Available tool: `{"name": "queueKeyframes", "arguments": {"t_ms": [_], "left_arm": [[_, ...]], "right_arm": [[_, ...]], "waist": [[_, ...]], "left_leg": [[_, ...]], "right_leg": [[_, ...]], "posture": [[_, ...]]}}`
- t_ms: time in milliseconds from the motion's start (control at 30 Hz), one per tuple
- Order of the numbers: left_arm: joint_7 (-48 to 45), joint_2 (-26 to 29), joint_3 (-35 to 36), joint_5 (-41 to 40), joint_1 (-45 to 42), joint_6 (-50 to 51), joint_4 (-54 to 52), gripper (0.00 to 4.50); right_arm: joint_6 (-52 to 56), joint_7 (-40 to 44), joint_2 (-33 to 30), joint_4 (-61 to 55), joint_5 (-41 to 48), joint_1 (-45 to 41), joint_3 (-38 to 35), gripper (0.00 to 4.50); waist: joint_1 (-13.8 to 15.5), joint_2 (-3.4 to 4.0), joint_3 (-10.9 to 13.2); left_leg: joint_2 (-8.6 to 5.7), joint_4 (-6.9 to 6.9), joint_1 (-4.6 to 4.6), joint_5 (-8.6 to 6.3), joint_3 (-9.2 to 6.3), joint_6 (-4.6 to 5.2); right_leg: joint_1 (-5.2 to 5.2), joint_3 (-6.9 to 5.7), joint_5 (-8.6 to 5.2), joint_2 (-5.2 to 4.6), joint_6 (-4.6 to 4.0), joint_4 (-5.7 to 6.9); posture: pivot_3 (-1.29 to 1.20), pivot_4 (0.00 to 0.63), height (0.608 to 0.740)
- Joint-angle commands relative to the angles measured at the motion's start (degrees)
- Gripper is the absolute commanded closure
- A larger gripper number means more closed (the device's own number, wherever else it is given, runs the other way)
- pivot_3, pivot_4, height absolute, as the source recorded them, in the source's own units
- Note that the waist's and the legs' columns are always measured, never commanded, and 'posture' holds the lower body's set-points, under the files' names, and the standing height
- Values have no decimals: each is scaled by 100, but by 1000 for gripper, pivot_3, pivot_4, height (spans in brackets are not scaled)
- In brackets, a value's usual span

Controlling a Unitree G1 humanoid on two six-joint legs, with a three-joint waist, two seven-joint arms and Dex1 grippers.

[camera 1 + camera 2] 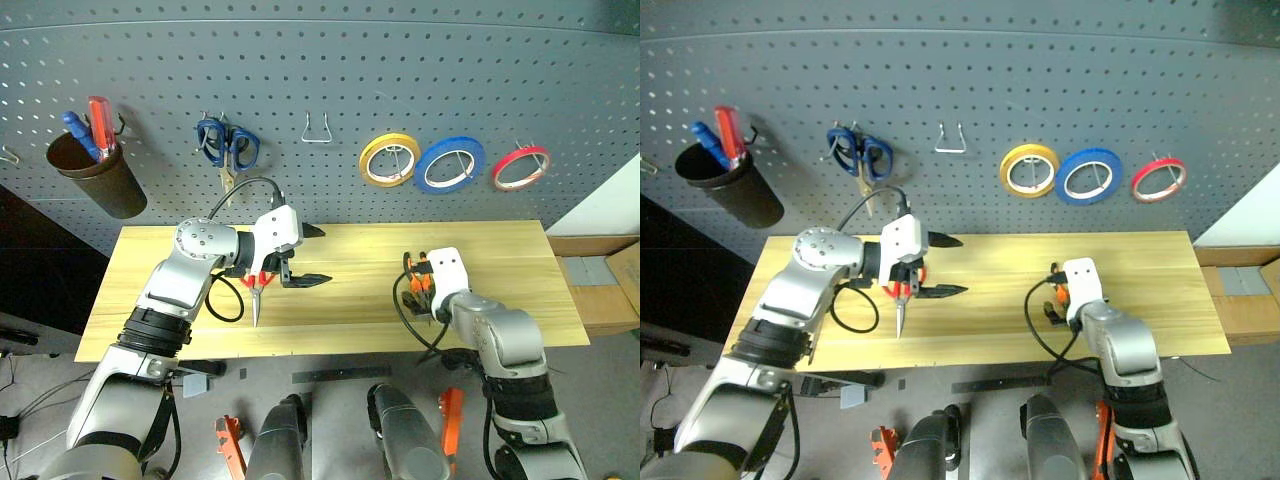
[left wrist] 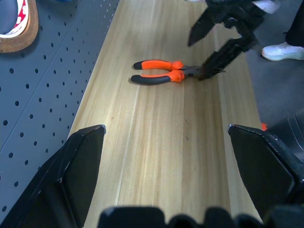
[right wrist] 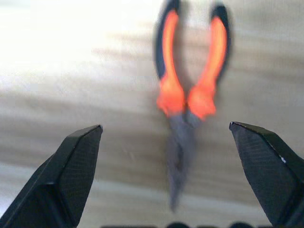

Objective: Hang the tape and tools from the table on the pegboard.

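Both my grippers gaped empty; pliers (image 3: 190, 107) lay lengthwise between right gripper's (image 3: 166, 175) fingers, nose toward me, around the middle of table's (image 1: 520, 300) depth.

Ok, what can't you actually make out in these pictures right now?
- Red scissors: handles mostly hidden under the left tool, head views.
- Pliers: largely covered by the right tool in head views; nose blurred in right wrist view.
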Motion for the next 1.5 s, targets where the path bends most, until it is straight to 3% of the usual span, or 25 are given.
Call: {"name": "queueKeyframes", "arguments": {"t_ms": [33, 367, 600, 700, 800, 833, 1100, 1500], "left_arm": [[-44, 25, 108, -103, -66, -13, -84, 41], [-21, 24, 100, -99, -6, 21, -175, 41], [9, 47, 122, -101, 42, 59, -234, 41], [16, 58, 134, -106, 77, 77, -267, 41], [19, 78, 156, -113, 102, 95, -291, 41], [19, 85, 164, -115, 107, 99, -292, 41], [129, 60, 321, -240, 216, 303, -357, 41], [968, 411, 1822, -1274, 1422, 1685, -1369, 41]], "right_arm": [[-567, -235, -9, 799, -209, -363, -154, 41], [-1751, -477, 0, 3598, -345, -1451, -382, 41], [-1754, -376, 6, 4207, -300, -1611, -417, 41], [-1566, -335, 75, 4055, -300, -1511, -376, 661], [-1184, -278, 175, 3602, -243, -1351, -325, 1672], [-1097, -281, 194, 3473, -240, -1295, -310, 1820], [-1317, -318, 144, 2815, -344, -1113, -234, 1820], [23, -347, 435, -2771, -259, 369, 1280, 1820]], "waist": [[-4, 0, 0], [-3, 0, 0], [-2, -1, 0], [-2, 0, -1], [-1, -1, -1], [1, -1, -1], [-4, -1, -1], [-74, 2, 0]], "left_leg": [[0, 0, 0, 0, -1, 0], [-2, -2, -1, 0, 2, 0], [-2, 1, 0, 0, 1, 0], [-1, 1, 1, 0, 1, 0], [1, 1, 2, 0, 0, 0], [3, 1, 1, 0, -1, 0], [2, 3, 2, 0, 0, 0], [23, -2, -20, 0, -33, -1]], "right_leg": [[0, 0, 0, -1, 0, 0], [-2, 0, 1, -3, -1, 1], [1, -1, 2, -2, -2, 3], [2, -1, 2, -2, -2, 3], [2, -2, 2, -2, -2, 3], [2, -2, 2, -2, -2, 3], [3, -2, 2, -2, -1, 4], [-32, 0, 1, 4, -1, 6]], "posture": [[-182, 301, 740], [-162, 295, 740], [-166, 293, 740], [-167, 292, 740], [-167, 291, 740], [-167, 291, 740], [-170, 284, 740], [-163, 279, 740]]}}
